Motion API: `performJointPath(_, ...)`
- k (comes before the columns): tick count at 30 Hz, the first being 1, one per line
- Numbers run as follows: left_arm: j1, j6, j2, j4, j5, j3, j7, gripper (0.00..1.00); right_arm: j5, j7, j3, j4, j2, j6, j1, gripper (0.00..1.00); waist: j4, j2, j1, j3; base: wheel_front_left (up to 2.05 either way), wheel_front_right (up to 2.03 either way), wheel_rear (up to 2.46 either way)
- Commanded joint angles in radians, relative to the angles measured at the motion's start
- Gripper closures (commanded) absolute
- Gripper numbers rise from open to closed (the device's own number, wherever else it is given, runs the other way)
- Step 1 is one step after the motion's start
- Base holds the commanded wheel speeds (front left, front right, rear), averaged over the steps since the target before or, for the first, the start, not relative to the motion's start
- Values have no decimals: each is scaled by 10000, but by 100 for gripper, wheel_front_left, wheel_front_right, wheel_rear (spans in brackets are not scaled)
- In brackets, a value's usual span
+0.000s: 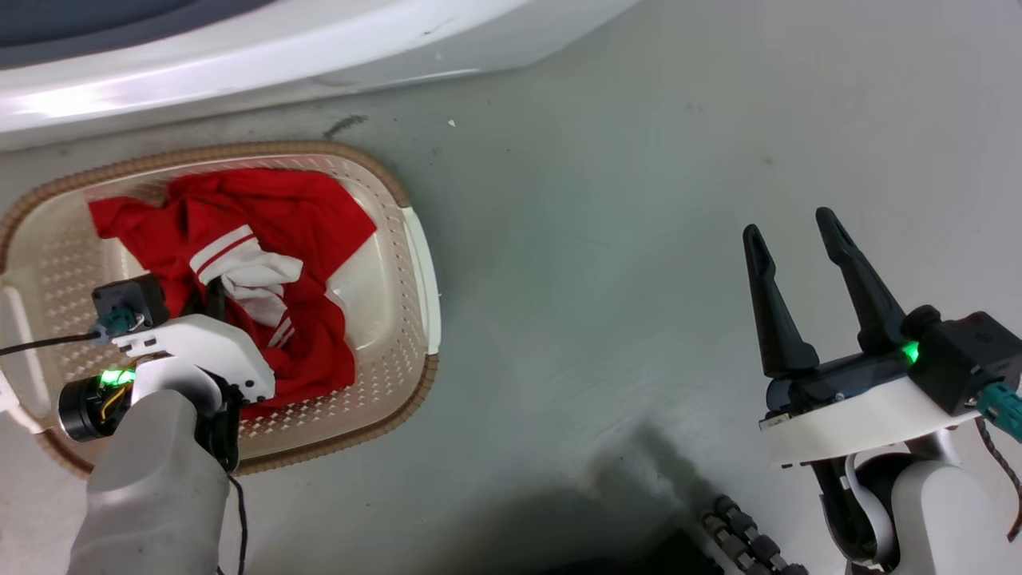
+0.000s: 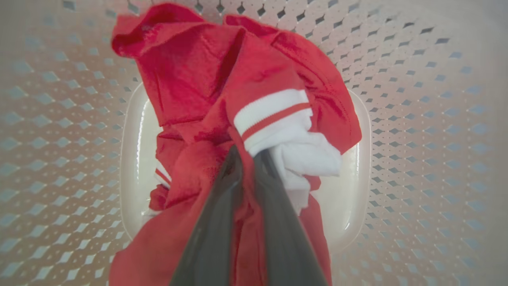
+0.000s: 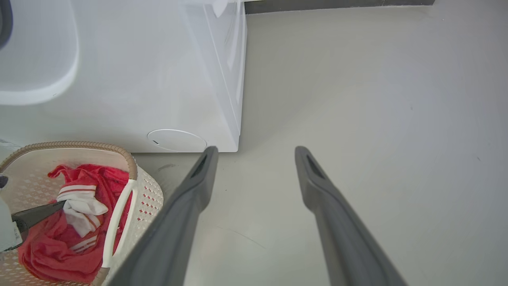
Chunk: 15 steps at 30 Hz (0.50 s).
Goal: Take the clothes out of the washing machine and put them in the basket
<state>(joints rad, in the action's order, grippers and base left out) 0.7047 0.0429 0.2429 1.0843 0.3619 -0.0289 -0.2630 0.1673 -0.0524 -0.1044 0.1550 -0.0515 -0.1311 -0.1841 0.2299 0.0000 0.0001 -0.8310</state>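
The red clothes point(image 1: 271, 216) with a white part and striped band lie inside the cream basket point(image 1: 419, 247), which stands on the floor just before the washing machine point(image 1: 239, 72). My left gripper point(image 1: 211, 297) reaches down into the basket. Its fingers point(image 2: 222, 206) are nearly together, with a fold of the clothes point(image 2: 262, 79) pinched between them over the basket's bottom point(image 2: 135, 159). My right gripper point(image 1: 794, 231) hovers open over bare floor to the right, holding nothing. In the right wrist view its fingers point(image 3: 190, 190) spread wide, with the basket point(image 3: 131, 163), the clothes point(image 3: 47, 242) and the washing machine point(image 3: 158, 79) to the left.
Grey floor point(image 1: 607, 239) stretches to the right of the basket and under my right gripper. The washer's white front has a round cover point(image 3: 176, 140) low down near its corner. A dark baseboard point(image 3: 337, 4) runs along the far wall.
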Motion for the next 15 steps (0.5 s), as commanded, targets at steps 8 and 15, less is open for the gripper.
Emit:
performJointPath(8, 587, -72, 217, 1086, -103, -58, -23, 7, 163, -293, -128, -392, 22, 7, -365, 0, 280, 0, -1, -270, 0, 0, 0)
performJointPath(15, -96, -29, -42, 912, -142, -34, -23, 0, 54, -392, -149, -847, 21, 7, -435, 0, -11, 0, -1, 847, 0, 0, 0)
